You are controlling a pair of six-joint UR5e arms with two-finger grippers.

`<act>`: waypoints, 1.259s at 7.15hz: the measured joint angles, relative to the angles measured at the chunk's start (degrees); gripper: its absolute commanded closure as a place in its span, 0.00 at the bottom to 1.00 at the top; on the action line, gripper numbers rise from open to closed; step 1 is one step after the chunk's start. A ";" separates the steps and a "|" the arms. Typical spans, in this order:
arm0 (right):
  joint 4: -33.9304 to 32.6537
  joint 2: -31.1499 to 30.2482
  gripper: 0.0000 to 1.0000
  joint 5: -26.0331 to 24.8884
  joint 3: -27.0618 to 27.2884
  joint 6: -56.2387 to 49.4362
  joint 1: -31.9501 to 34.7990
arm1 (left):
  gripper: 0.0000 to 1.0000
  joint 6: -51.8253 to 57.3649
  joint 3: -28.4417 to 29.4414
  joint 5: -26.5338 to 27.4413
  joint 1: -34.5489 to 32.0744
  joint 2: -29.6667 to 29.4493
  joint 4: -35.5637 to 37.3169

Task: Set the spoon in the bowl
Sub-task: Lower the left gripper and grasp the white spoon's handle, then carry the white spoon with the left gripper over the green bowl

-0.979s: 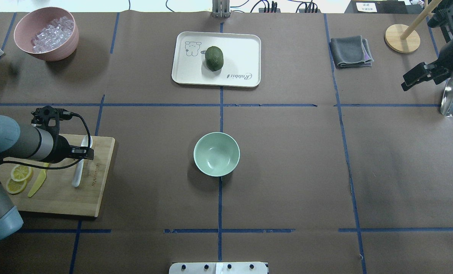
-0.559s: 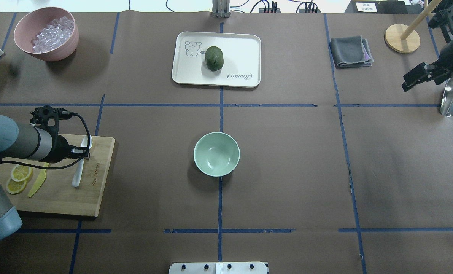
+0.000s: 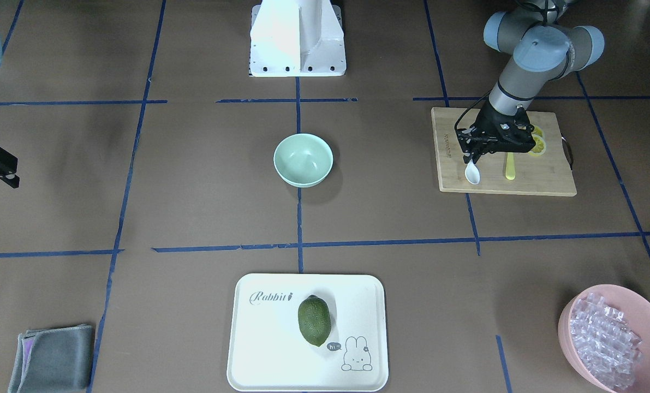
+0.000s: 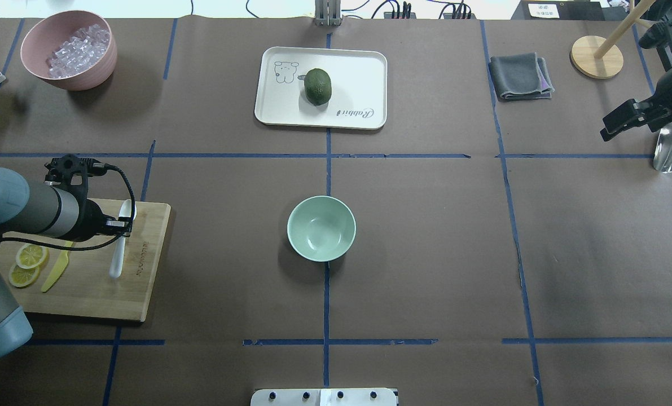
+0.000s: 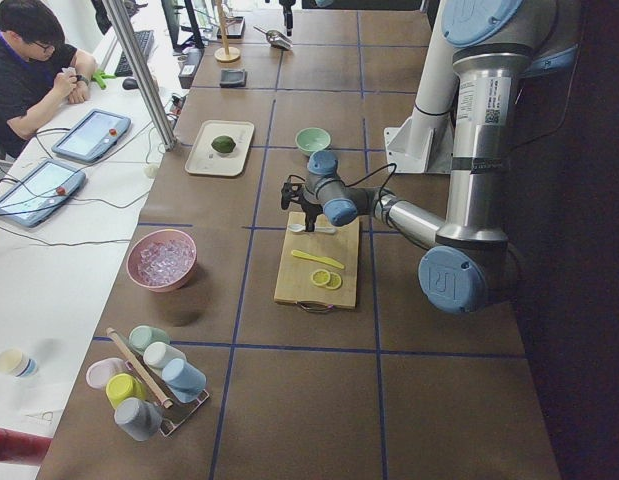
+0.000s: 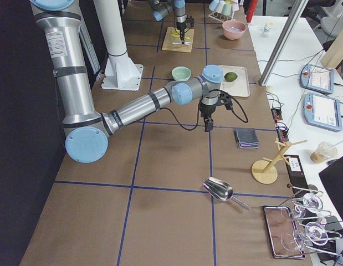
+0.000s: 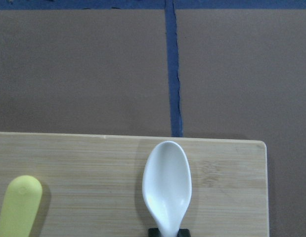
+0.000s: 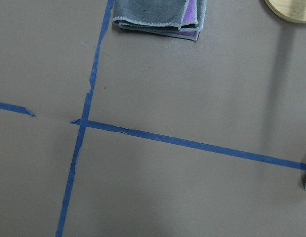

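The white spoon (image 4: 116,260) lies on the wooden cutting board (image 4: 144,270) at the table's left. Its scoop (image 7: 166,185) points away from the robot. My left gripper (image 4: 122,226) is down on the spoon's neck, and its fingertips (image 7: 153,231) pinch it just behind the scoop. In the front-facing view the scoop (image 3: 472,173) shows below the gripper (image 3: 475,155). The mint-green bowl (image 4: 321,228) stands empty at the table's middle, well to the right of the board. My right gripper (image 4: 609,127) hovers open and empty at the far right edge.
A yellow knife (image 4: 56,272) and lemon slices (image 4: 31,256) lie on the board. A pink bowl of clear cubes (image 4: 67,51) stands at the back left. A white tray (image 4: 358,73) with a green fruit (image 4: 318,86), a grey cloth (image 4: 521,76) and a wooden stand (image 4: 596,56) are at the back.
My left gripper's fingers have closed in on the spoon's neck. The right gripper has drifted slightly to the right. The bowl has not moved.
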 measured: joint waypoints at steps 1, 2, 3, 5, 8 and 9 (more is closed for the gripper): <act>0.01 -0.02 0.00 -0.02 -0.03 0.02 -0.01 | 1.00 0.07 -4.46 -0.91 -0.01 -0.83 6.79; 0.03 -0.07 0.00 0.19 -0.03 0.04 -0.01 | 1.00 0.07 -8.22 -2.11 -0.03 -3.07 13.59; 0.07 -0.11 0.00 0.55 -0.06 0.02 0.00 | 1.00 -0.53 -9.77 -2.83 -0.03 -7.22 18.24; 0.10 -0.22 0.00 0.78 -0.11 0.04 0.07 | 1.00 -9.94 -7.52 -5.17 1.49 -19.32 22.43; 0.12 -0.29 0.00 0.68 -0.09 0.46 0.10 | 1.00 -23.40 5.59 -5.71 6.99 -35.90 22.39; 0.16 -0.35 0.00 0.65 -0.02 0.55 0.10 | 1.00 -24.27 8.00 -5.31 7.99 -38.15 22.25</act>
